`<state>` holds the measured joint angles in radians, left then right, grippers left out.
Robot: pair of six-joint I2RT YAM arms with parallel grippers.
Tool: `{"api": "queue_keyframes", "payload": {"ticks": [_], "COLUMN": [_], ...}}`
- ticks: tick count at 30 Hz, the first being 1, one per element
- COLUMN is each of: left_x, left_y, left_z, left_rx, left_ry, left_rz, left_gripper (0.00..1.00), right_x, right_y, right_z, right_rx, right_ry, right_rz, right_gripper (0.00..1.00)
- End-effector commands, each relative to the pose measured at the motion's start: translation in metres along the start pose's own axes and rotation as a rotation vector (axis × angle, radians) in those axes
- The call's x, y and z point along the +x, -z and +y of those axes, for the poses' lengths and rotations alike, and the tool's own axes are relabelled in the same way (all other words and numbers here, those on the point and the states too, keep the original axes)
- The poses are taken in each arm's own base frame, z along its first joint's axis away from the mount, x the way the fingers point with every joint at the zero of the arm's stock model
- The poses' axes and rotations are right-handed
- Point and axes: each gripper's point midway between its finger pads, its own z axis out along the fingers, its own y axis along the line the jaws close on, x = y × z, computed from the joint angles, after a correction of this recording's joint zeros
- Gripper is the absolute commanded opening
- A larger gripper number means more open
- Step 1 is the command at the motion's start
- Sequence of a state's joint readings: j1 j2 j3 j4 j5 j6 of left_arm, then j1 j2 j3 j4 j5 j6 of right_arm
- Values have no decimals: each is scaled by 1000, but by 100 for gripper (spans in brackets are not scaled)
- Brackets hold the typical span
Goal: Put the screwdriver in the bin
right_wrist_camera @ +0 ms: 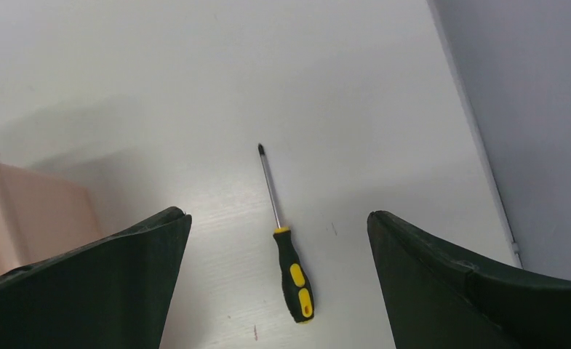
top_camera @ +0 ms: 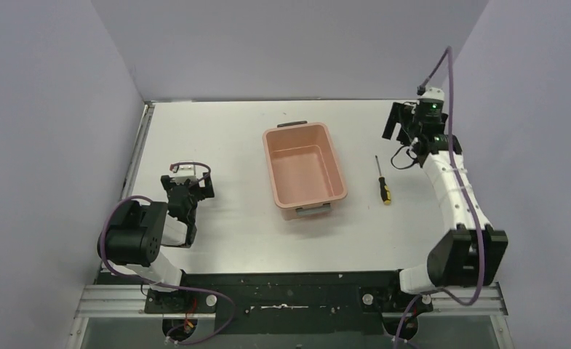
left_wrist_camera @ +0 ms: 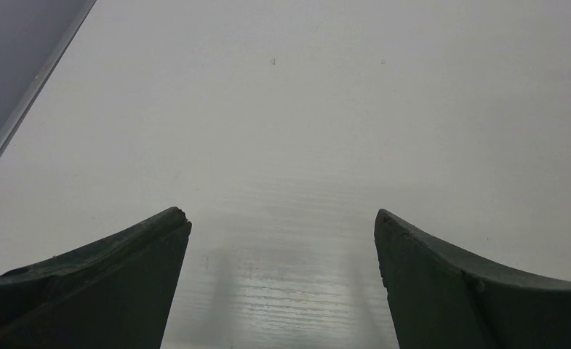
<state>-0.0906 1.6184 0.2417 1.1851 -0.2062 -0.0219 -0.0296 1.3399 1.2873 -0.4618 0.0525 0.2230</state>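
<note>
As it lies flat on the desk (top_camera: pixel 224 145), screwdriver (right_wrist_camera: pixel 278 234): likely light, stiff, thin; take the black handle.
Right claw (right_wrist_camera: pixel 276 215): released, empty.

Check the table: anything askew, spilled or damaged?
Nothing stands out. The salmon-pink rectangular plastic tub sits upright and empty, slightly skewed on the white table. The slim black-and-yellow-handled screwdriver lies flat right of it, apart. No spills or damage visible.

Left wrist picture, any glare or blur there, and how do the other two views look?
Left wrist: a bright glare patch on the table between the claw fingers; right wrist: the screwdriver is sharp, with a soft shadow beside the bin; top external: even lighting, no glare.
</note>
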Motion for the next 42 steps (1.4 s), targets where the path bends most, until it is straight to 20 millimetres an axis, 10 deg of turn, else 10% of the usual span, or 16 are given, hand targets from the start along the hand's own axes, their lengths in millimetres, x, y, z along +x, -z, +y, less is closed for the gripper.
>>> {"api": "queue_keyframes", "payload": {"ticks": [1,10,15,18,21,29,34,42], "left_x": [-14,-14,-14,-14,-14,-14,-14,-14], "left_y": [-3,-3,-3,-3,-3,-3,-3,-3], "left_z": [-1,-2,-2,-2,-2,-2,-2,-1], "left_rx": [8,9,8,8,9,8,9,7], "left_ry": [13,13,12,11,11,11,12,12], "left_rz": [-45,-47,-47,-46,-46,-45,-46,-46], "left_gripper": [97,98,97,97,97,97,97,97], "right_x": [90,195,239,247,218,33,-21,-20], "right_y": [-30,-88,-93,-92,-93,-42,-10,46], "right_z": [-20,-19,-27,-30,-28,-4,26,223], "right_rx": [70,7,15,18,21,27,3,-353], "right_ry": [120,166,202,213,237,189,93,187], "right_rz": [391,638,745,767,749,535,409,165], "right_gripper": [100,85,61,26,0,0,0,0]}}
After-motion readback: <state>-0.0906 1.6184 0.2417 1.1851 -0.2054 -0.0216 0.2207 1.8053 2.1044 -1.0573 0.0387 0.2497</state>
